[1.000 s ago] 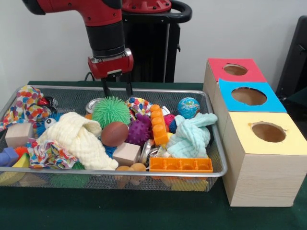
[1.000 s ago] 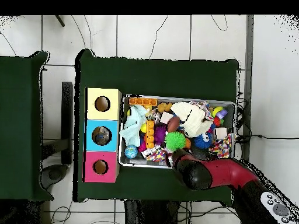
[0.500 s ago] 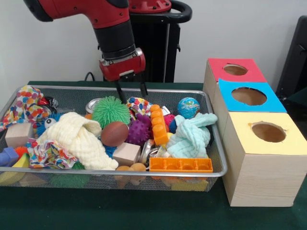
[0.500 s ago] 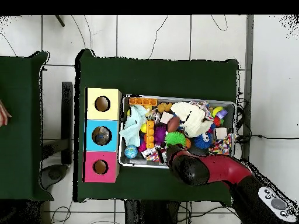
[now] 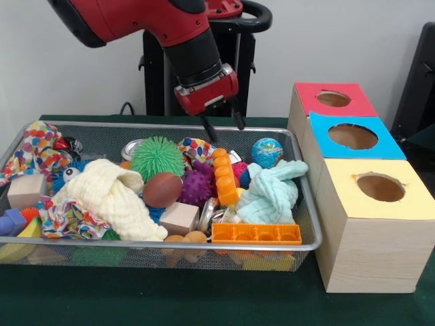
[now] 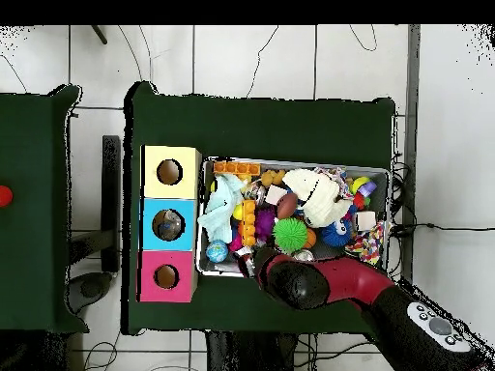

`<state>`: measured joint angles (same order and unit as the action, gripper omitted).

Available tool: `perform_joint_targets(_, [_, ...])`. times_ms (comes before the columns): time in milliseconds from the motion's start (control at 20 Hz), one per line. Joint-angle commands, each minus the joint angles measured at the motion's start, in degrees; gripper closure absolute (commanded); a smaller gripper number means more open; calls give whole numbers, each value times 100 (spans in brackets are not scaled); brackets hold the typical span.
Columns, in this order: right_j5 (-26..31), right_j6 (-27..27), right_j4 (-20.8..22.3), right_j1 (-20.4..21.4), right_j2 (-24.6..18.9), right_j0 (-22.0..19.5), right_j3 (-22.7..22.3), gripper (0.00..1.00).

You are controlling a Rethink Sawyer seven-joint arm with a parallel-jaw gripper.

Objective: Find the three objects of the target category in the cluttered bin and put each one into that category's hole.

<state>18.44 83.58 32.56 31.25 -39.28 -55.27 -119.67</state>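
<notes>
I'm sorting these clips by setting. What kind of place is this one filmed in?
Most likely a robotics lab test cell. A red robot arm on a pedestal has its gripper over a wire mesh bin of toys, beside colour-topped sorting boxes, on a green-covered table with cables across the tiled floor.

Silver wire-mesh bin with a thick metal rim; pale, matt wood-grain boxes topped with flat coloured paper; soft waffle-textured cream cloth; rubbery spiky green ball; glossy orange plastic brick; matt green cloth tabletop
</notes>
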Motion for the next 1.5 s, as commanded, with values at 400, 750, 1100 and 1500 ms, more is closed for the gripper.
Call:
perform_joint_targets(400, [-2489, 1063, 355, 27, 478, 721, 247, 0])
perform_joint_targets(750, [-2836, 950, -85, 49, 1081, 1204, 394, 0])
perform_joint_targets(1100, [-3547, 814, -358, 100, 2545, 2256, 761, 0])
perform_joint_targets(1500, [-3358, 725, -875, -6, 4167, 3358, 1266, 0])
